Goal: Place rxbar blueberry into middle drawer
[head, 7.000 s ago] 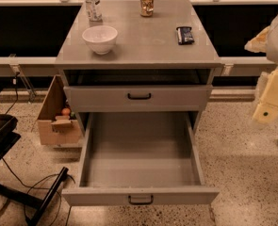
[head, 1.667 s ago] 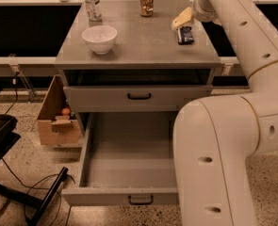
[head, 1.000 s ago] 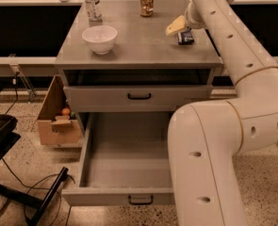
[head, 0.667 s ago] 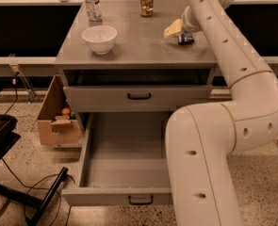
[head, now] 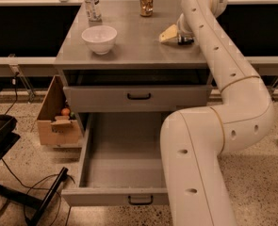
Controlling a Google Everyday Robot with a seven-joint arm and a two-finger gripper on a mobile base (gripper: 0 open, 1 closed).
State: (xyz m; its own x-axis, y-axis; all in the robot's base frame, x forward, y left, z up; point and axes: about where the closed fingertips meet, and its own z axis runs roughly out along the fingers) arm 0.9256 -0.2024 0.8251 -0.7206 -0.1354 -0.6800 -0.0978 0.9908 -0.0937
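Now the arm (head: 233, 84) covers part of the middle drawer (head: 122, 149), while the pincer (head: 173, 34), grip unreadable, sits beside the rxbar blueberry (head: 186, 42).

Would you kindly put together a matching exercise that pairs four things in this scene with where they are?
Things:
1. white bowl
2. gripper
3. middle drawer
4. cardboard box

Places:
A. on the floor, at the left
B. pulled open under the closed drawer
C. low over the countertop's right side, at the rxbar blueberry
D. on the countertop's left part

Pairs: 1-D, 2-C, 3-B, 4-A.
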